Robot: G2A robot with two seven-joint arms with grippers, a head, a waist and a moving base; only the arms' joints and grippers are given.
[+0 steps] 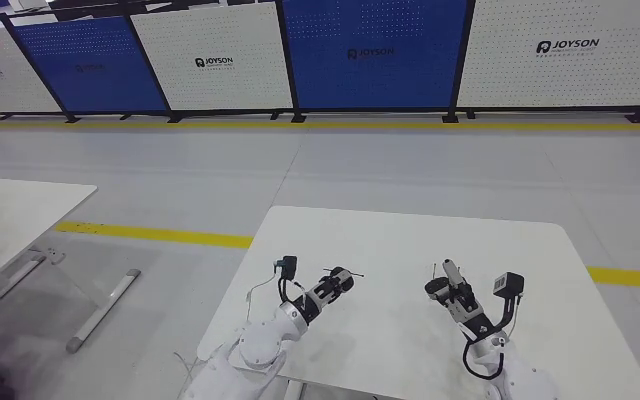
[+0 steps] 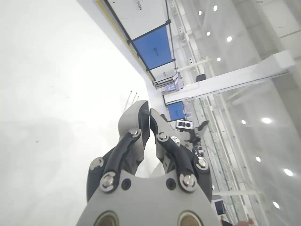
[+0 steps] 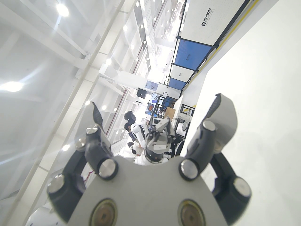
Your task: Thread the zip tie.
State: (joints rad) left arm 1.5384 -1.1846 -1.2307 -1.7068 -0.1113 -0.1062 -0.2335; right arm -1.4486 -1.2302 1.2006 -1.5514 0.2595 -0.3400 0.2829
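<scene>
Left claw (image 1: 345, 273) sits low over the near-left part of the white counter (image 1: 400, 230), pressed together on the zip tie (image 1: 355, 272). In the left wrist view the pads (image 2: 144, 118) meet at the tip of the claw (image 2: 148, 111) with a small dark nub caught between them. In the top view a short, thin, dark length sticks out of the tip. Its long axis runs roughly across the counter and the free end points toward the right arm; whether it touches the surface I cannot tell.

Right claw (image 1: 447, 268) is well apart from the tie, over the near-right part of the counter. Its fingers are spread wide in the right wrist view (image 3: 156, 101), gripping nothing.

Around, a second white table (image 1: 30, 210) stands at far left. A yellow floor line (image 1: 150, 235) runs behind the counter, with blue and white partition panels (image 1: 370, 55) beyond.
</scene>
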